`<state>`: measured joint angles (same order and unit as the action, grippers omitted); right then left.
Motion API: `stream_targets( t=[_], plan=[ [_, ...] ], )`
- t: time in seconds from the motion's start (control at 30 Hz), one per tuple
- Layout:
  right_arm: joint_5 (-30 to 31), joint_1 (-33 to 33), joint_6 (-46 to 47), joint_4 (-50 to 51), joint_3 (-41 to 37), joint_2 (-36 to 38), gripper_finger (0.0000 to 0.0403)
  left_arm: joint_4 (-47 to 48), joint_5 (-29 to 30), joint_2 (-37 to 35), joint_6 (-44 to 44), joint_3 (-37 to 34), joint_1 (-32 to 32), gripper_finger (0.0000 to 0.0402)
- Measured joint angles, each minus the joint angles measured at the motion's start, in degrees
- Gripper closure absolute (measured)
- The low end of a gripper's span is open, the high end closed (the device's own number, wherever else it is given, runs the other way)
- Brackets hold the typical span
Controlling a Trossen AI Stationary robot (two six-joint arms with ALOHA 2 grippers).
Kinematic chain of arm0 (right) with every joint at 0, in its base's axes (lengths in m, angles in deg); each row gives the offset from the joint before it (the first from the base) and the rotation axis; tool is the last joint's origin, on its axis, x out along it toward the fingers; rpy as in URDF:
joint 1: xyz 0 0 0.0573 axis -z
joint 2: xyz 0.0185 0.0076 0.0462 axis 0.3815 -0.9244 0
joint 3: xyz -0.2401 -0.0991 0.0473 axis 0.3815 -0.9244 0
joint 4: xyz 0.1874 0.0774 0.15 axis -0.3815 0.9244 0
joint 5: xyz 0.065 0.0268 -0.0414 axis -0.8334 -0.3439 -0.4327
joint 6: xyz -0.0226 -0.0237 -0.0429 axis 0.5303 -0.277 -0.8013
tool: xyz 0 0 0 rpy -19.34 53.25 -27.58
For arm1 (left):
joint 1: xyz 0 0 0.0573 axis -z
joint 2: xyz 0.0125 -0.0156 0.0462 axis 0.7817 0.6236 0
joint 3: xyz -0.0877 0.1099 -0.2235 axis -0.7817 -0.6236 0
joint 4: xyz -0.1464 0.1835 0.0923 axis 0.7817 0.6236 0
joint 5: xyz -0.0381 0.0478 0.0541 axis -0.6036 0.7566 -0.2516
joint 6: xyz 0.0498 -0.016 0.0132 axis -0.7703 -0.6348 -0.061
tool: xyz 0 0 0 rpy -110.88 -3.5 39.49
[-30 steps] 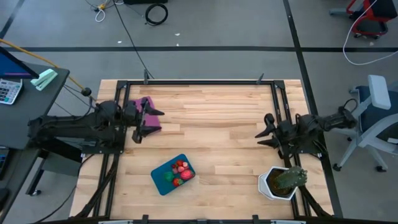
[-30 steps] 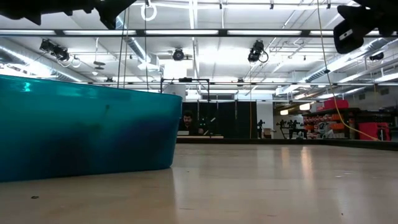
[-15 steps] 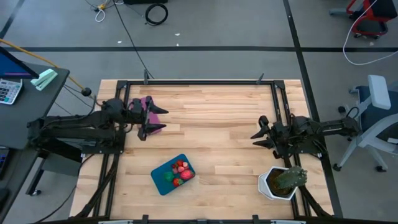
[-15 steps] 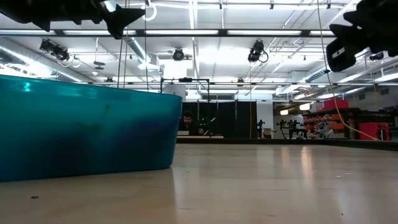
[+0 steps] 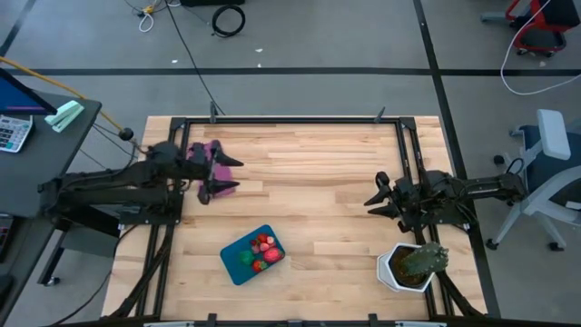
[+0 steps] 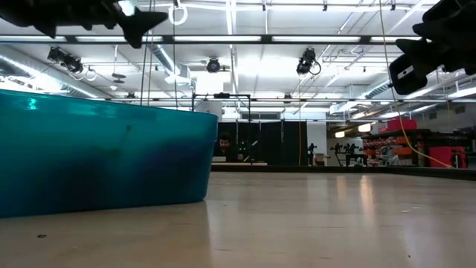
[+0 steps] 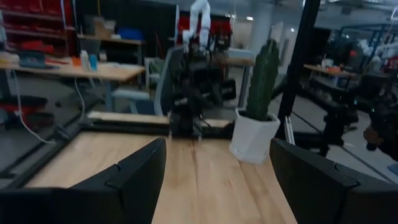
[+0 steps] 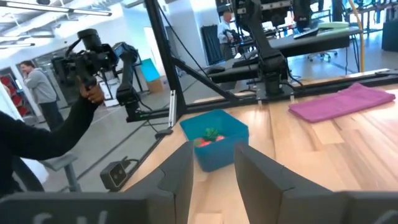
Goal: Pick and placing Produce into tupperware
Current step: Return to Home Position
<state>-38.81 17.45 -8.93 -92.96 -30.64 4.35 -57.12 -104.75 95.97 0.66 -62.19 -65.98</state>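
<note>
Produce (image 5: 264,249) sits in the tupperware (image 5: 230,257) by the tabletop's (image 5: 318,227) near edge, left of middle. Left claw (image 5: 233,174) is the nearer one, right claw (image 5: 371,193) well apart; both spread, holding nothing.

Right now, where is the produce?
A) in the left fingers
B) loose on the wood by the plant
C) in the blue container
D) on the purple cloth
C: the high view shows the produce lying inside the container, while the left fingers and right fingers stand open and empty at the table's sides.
</note>
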Motion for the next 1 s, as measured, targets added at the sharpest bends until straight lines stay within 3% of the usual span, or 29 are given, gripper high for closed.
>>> stream_targets(
  t=[0.23,0.57,0.7,0.87,1.0],
  plan=[
    [-0.6,0.0,1.7,0.0,0.0,0.0,0.0279,13.4,0.0,-12.2,1.7,-0.1,-0.4,0.0111],
    [-0.6,0.0,2.6,0.0,0.0,0.0,0.0279,5.0,2.4,-27.2,4.7,-14.8,0.6,0.0111],
    [-0.6,0.0,2.6,0.0,0.0,0.0,0.0279,2.3,3.7,-33.0,6.1,-16.8,0.6,0.0111],
    [-0.6,0.0,2.2,0.0,0.0,0.0,0.0279,12.0,3.8,-35.2,9.2,-17.0,0.6,0.0111],
    [0.6,0.0,1.5,0.0,0.0,0.0,0.0279,10.4,5.2,-35.2,7.7,-17.0,0.6,0.0111]
  ],
)
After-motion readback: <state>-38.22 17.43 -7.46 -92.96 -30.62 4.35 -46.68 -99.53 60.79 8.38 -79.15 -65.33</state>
